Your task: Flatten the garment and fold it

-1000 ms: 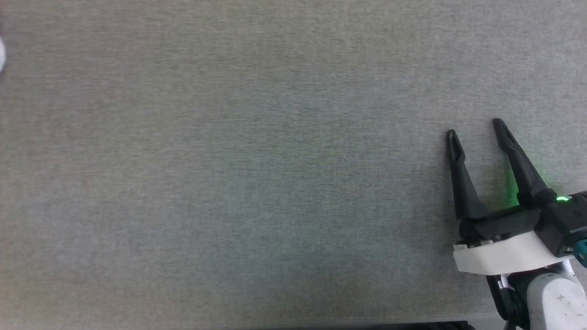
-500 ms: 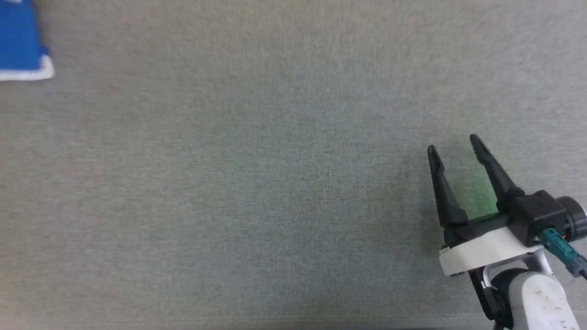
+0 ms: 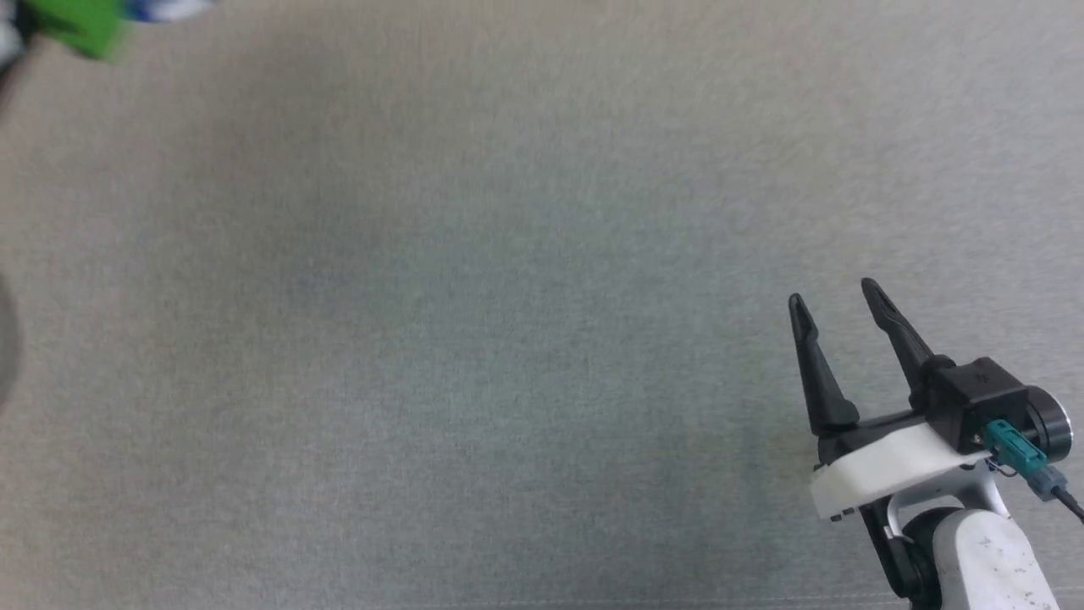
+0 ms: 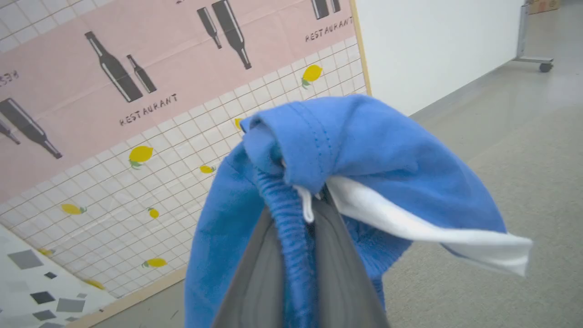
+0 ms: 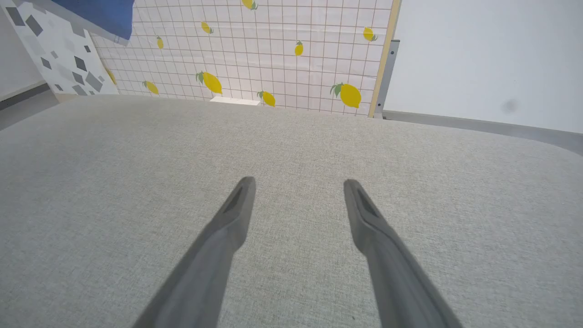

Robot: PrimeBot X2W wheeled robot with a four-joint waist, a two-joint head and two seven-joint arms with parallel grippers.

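The left gripper (image 4: 303, 207) is pinching the royal-blue soft athletic shorts (image 4: 378, 150) by their gathered elastic waistband. Its two dark fingers (image 4: 259, 278) are pressing nearly together, with the ribbed band running down between them. The cloth is bunching over the fingertips and hiding them, and a white-trimmed edge is drooping off to the right of the fingers. Beyond them a pink-and-white tiled backdrop panel (image 4: 114, 150) printed with black bottles and yellow lemons is standing. The right gripper (image 3: 834, 295) is holding its fingers spread wide, gripping nothing, above the pale grey woven fabric tabletop (image 5: 291, 136). In the right wrist view, a corner of the shorts is hanging far ahead and left of those fingers.
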